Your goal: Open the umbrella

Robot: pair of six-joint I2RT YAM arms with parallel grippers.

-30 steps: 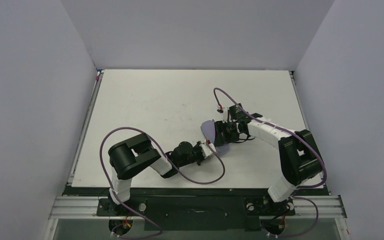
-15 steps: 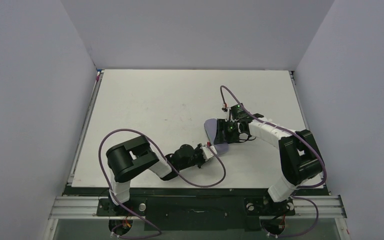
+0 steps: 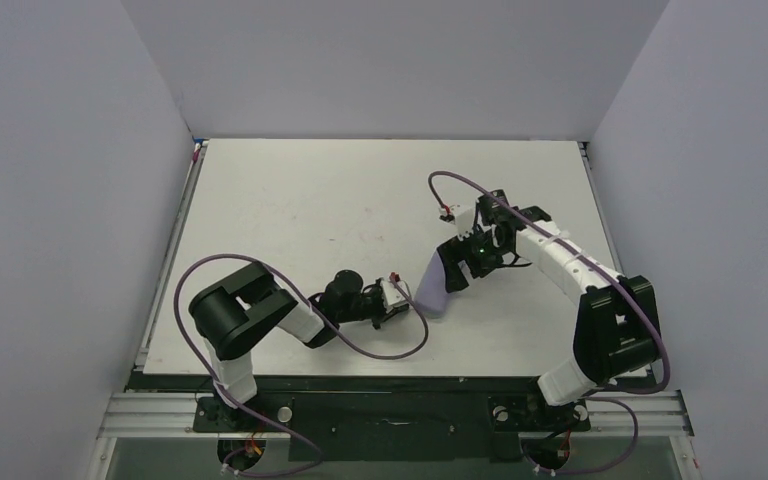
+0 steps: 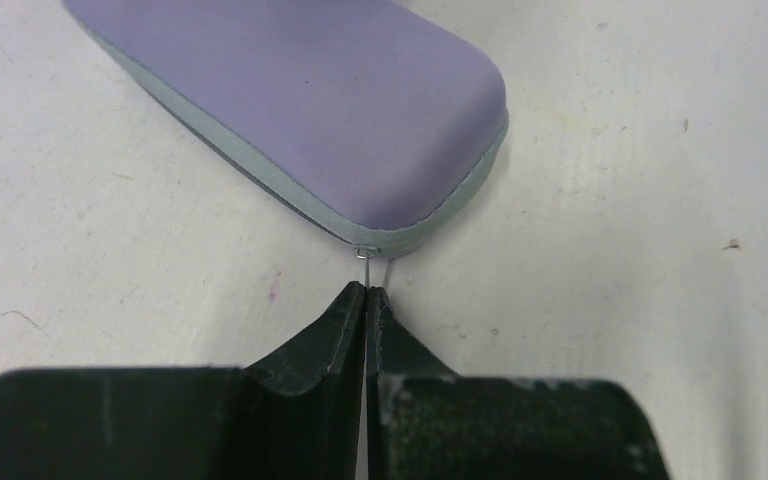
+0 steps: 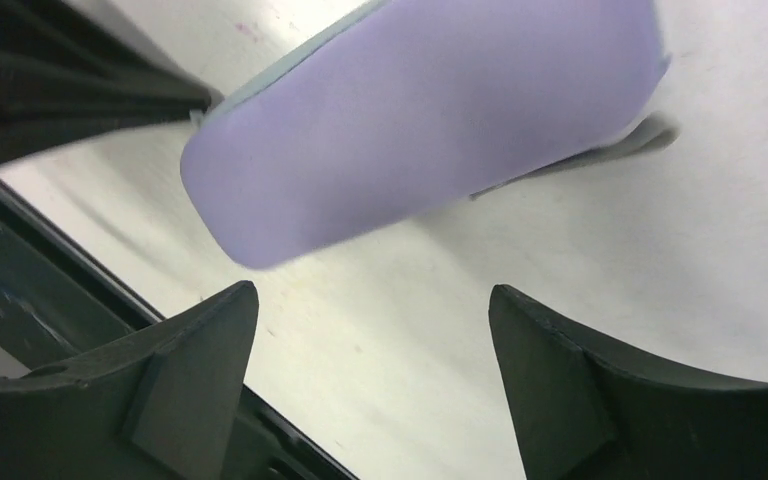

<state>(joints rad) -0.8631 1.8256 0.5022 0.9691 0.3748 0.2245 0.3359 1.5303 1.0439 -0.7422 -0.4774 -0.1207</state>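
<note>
High fixed view looking down on table (image 3: 290,200), wrist views close, low, sharing lilac pouch (image 4: 310,90)

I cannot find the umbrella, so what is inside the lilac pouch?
Its inside is hidden: the lilac pouch looks closed along its grey edge. Only a small metal ring shows at its tip, in front of the shut left gripper.

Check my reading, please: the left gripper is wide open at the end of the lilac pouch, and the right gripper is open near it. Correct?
Not quite. The left gripper is shut, not wide open: the left wrist view shows its fingertips pressed together at the end of the lilac pouch. The right gripper is indeed open near it.
</note>
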